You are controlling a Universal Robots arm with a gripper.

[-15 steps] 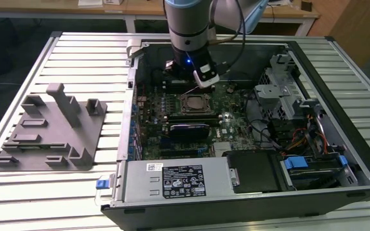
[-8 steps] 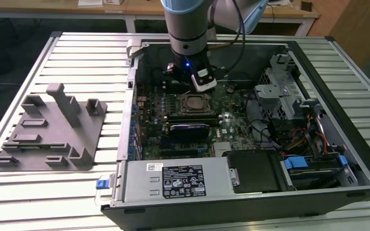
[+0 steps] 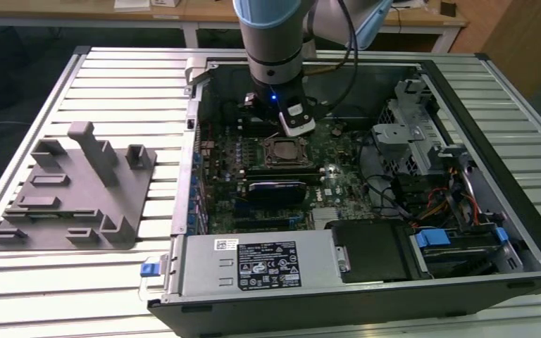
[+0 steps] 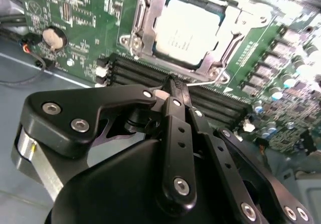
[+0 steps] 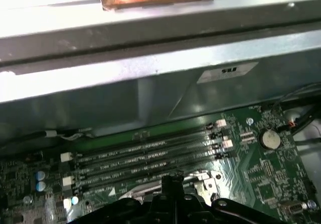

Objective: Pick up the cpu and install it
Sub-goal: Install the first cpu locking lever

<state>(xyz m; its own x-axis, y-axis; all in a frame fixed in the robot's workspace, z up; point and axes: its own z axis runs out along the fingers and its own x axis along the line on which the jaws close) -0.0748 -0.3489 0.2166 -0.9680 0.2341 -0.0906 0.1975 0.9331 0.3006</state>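
**Hovering above the seated cpu**

Looking down from the exterior view, the arm reaches into an open computer case lying on a slatted metal table. The gripper hangs just above the motherboard, near the socket, where a pale square sits inside the dark frame. A grey plastic fixture with upright posts stands on the table toward the exterior view's left, well apart from the case. A power supply with a label lies along the case's near edge.

In the second wrist view, the gripper shows its black fingers brought together to a narrow tip with nothing between them. Just beyond that tip, the cpu lies flat in the socket, its silver top bright, framed by the metal bracket. Memory slots run between the socket and the fingertips. A coin battery sits on the green board nearby.

In the first wrist view, the memory slots cross the board below the case's grey wall, and the coin battery lies beside them.
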